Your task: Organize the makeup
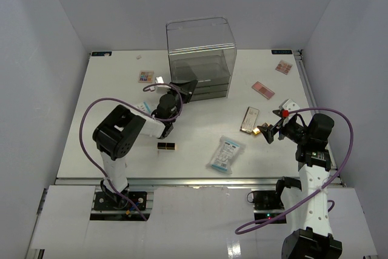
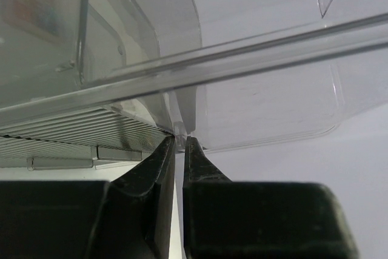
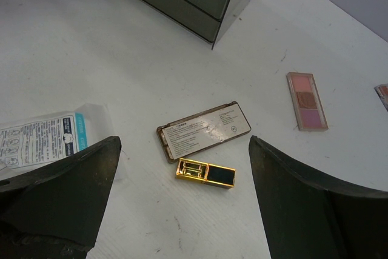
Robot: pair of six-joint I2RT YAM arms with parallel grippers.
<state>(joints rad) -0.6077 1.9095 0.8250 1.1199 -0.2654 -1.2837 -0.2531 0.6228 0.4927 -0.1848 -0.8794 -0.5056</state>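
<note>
Jaws of the left gripper (image 2: 182,142): almost pressed together, tips pinching a thin clear lip of the cover (image 1: 184,88), at the front of the acrylic drawer box (image 1: 200,43). Jaws of the right gripper (image 3: 183,150): spread wide, holding nothing, hovering over the table (image 1: 115,77).

Makeup, all lying loose on the table:
- gold-and-black case (image 3: 206,174): small, framed between the right fingers in the wrist view (below them, not touched).
- flat gold case (image 3: 203,130): label side up, just beside the small case on its far side.
- sachet (image 1: 225,154): pale blue and clear, near the front edge between the two arms, left of the right gripper.
- lipstick tube (image 1: 167,146): on its side by the left arm's elbow, well apart from the left gripper.
- pink palette (image 1: 263,90): right of the box, apart from it.
- multicolour palette (image 1: 146,76): left of the box, near the left gripper.
- third palette (image 1: 284,66): towards the far right corner (colours too small to tell).

Obstructions: the left gripper sits directly in front of the box, at its cover. The box's lower drawers are closed.
</note>
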